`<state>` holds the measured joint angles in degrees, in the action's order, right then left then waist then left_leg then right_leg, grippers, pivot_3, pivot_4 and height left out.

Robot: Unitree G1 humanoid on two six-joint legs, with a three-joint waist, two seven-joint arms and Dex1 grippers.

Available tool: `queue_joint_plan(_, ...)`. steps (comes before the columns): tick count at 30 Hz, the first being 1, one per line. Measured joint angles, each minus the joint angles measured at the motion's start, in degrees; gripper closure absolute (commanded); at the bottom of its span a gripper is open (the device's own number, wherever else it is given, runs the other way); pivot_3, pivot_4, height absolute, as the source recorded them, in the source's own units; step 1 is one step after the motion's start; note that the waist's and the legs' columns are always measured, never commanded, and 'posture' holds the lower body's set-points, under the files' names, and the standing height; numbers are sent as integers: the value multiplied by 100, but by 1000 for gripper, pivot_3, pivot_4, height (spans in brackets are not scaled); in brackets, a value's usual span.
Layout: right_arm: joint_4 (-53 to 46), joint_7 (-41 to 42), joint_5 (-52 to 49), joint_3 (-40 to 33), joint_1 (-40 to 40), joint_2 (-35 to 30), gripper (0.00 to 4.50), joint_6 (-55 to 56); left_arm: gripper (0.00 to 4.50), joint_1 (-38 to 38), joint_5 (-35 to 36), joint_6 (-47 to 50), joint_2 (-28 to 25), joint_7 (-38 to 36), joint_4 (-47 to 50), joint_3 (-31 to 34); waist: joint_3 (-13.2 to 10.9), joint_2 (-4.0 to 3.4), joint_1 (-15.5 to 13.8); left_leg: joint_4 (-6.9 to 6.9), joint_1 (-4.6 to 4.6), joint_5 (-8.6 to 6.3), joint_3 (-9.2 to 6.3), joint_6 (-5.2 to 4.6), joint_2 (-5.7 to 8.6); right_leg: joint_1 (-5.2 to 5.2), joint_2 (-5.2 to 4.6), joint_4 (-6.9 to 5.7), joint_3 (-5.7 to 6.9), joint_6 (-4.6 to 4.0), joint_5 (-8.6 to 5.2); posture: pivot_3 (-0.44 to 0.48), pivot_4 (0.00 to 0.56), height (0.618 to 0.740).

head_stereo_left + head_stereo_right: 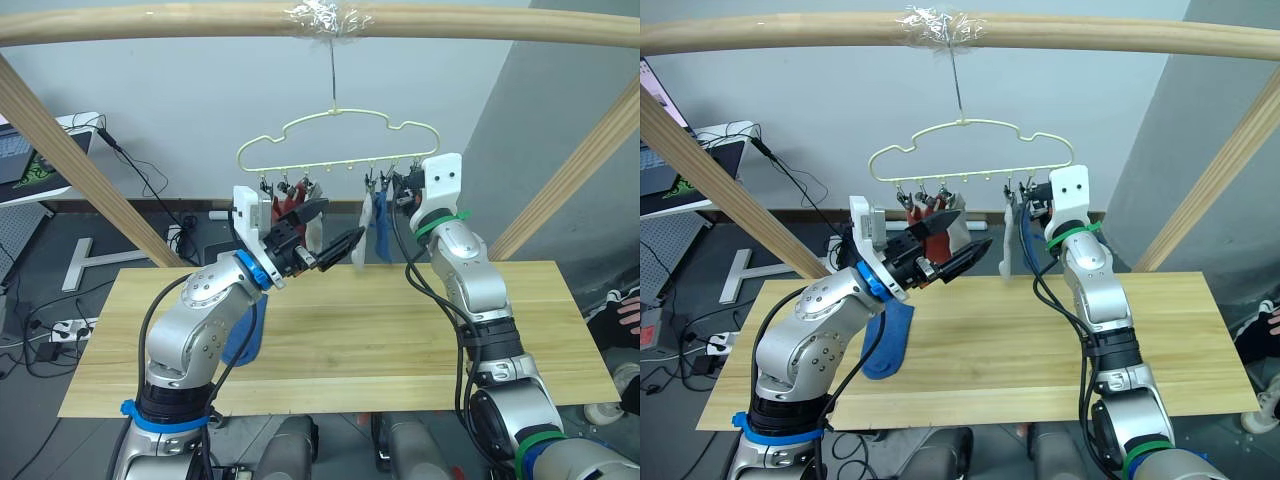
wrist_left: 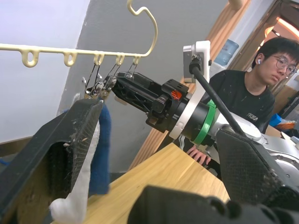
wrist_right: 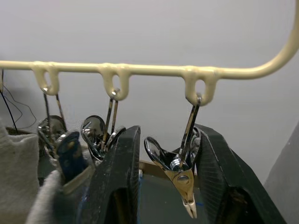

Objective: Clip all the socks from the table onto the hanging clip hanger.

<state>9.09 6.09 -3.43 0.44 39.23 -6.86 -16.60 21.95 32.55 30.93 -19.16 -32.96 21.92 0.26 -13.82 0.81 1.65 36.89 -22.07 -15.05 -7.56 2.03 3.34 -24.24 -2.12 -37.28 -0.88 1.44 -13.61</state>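
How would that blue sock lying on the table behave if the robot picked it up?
The blue sock would probably droop: it lies flat and soft on the table, as the hung white sock dangles from the clip hanger. It looks light and unlikely to roll.

This looks like a robotics lab or test room. A bare plank table [image 1: 400, 320] stands under a rough wooden pole frame [image 1: 150, 22], the hanger's hook taped to its top bar. Cables [image 1: 150, 180] and a power strip [image 1: 62, 328] lie on the grey floor beside a side desk with a laptop [image 1: 20, 155]. A seated person [image 2: 247, 93] with an earbud watches nearby.
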Motion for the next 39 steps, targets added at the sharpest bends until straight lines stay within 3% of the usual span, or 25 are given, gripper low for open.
queue_joint_plan(28, 31, 35, -11, -43, 78, 9, 2783, 71, 0, 22, 14, -6, 42, 92, 0, 0, 0, 0, 1, 3, 1, 0, 0, 0, 0, 0, 0, -6, 0, 0, 0, 53, 245, 740)
queue_joint_plan(35, 31, 90, -15, -73, 78, 18, 4474, 74, 0, 21, 14, -6, 43, 102, 1, 0, 0, 0, 1, 3, 2, 0, 0, -1, 0, 0, 0, -8, 0, 0, 0, 52, 248, 740)
queue_joint_plan(39, 31, 126, -15, -112, 78, 17, 4474, 76, 0, 20, 14, -6, 53, 108, 1, 0, 0, 0, 1, 3, 2, 0, 0, -1, 0, 0, 0, -9, 0, 0, 0, 52, 248, 740)
